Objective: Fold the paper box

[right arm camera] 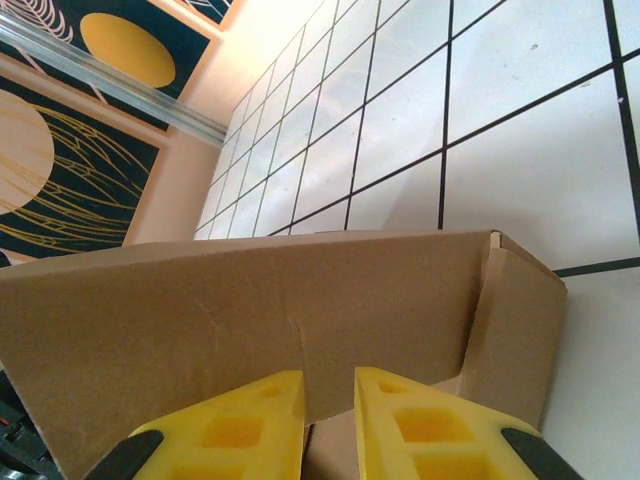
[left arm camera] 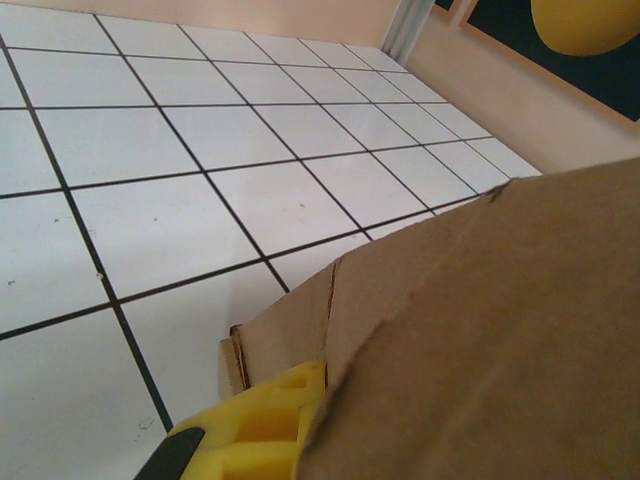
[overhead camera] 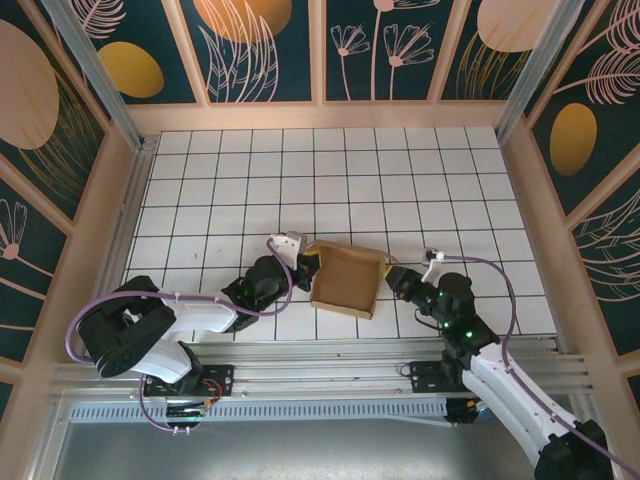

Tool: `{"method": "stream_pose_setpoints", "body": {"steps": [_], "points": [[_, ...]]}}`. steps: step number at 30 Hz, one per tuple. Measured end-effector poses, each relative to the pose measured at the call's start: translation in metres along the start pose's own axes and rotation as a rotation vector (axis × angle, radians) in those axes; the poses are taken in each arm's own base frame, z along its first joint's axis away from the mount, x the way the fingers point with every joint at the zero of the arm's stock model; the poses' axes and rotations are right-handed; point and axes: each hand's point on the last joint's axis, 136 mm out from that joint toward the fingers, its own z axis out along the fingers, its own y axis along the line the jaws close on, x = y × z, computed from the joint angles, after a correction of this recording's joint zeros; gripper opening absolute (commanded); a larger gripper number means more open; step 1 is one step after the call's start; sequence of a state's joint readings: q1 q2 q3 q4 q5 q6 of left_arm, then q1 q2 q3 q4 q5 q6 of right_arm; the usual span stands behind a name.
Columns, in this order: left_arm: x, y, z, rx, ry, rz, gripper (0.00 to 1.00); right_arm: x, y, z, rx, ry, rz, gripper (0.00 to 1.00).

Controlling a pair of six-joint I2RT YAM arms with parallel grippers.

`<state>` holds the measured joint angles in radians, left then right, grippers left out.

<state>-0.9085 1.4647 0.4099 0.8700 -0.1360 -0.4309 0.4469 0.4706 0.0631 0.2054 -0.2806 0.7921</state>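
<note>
- White tiles with black grid lines covered the table [overhead camera: 250, 180] beneath both arms.
- Left fingers [left arm camera: 250, 425]: one yellow finger showed in the left wrist view, tucked against the brown box [left arm camera: 480, 340]. The cardboard hid the other finger, so whether they were clamped on it or loose could not be told.
- Right fingers [right arm camera: 235, 425]: both yellow fingers stood close together with a narrow gap between them, their tips at the foot of a long box wall. Whether any cardboard was pinched there could not be told.
- Seen from above, the box was a shallow, open square tray. It was raised above the table near the front edge, roughly midway between the sides, turned slightly against the grid.
- The left fingers met its left side near the far corner, and the right fingers met its right side.
- The left arm [overhead camera: 200, 310] lay low over the front-left tiles. The right arm [overhead camera: 500, 380] reached in from the front right, with a purple cable [overhead camera: 500, 275] looping above it.
- Around the table rose pale wooden framing and dark teal wall panels [overhead camera: 260, 40] with gold discs and line-drawn plants.
</note>
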Motion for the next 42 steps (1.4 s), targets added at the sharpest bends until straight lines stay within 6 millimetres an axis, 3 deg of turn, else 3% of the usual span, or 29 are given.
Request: {"method": "stream_pose_setpoints", "body": {"steps": [8,12,19,24,28,31,35,40,42], "points": [[0.003,0.001,-0.004,0.004,0.006,-0.011,0.00,0.011,-0.019,-0.003,0.089,0.039,0.017,0.28],[0.005,0.001,-0.008,0.012,0.010,-0.011,0.00,-0.008,-0.017,-0.014,0.176,-0.014,0.016,0.31],[0.011,-0.006,-0.007,0.053,0.033,-0.011,0.00,-0.092,0.039,-0.044,0.203,-0.222,-0.046,0.34],[0.014,-0.008,-0.004,0.065,0.046,-0.010,0.00,-0.115,0.074,-0.023,0.178,-0.131,-0.127,0.34],[0.016,-0.008,-0.004,0.069,0.052,-0.010,0.00,-0.105,0.094,0.009,0.112,0.036,-0.192,0.34],[0.017,-0.008,-0.005,0.069,0.054,-0.013,0.02,-0.078,0.100,0.026,0.068,0.159,-0.237,0.33],[0.026,-0.006,-0.007,0.070,0.085,-0.022,0.14,-0.042,0.107,0.036,0.013,0.272,-0.274,0.32],[0.086,0.010,-0.024,0.037,0.289,-0.035,0.22,-0.005,0.079,0.039,0.032,0.343,-0.258,0.30],[0.091,0.011,-0.028,0.038,0.304,-0.048,0.23,0.006,0.065,0.038,0.054,0.359,-0.242,0.30]]}}
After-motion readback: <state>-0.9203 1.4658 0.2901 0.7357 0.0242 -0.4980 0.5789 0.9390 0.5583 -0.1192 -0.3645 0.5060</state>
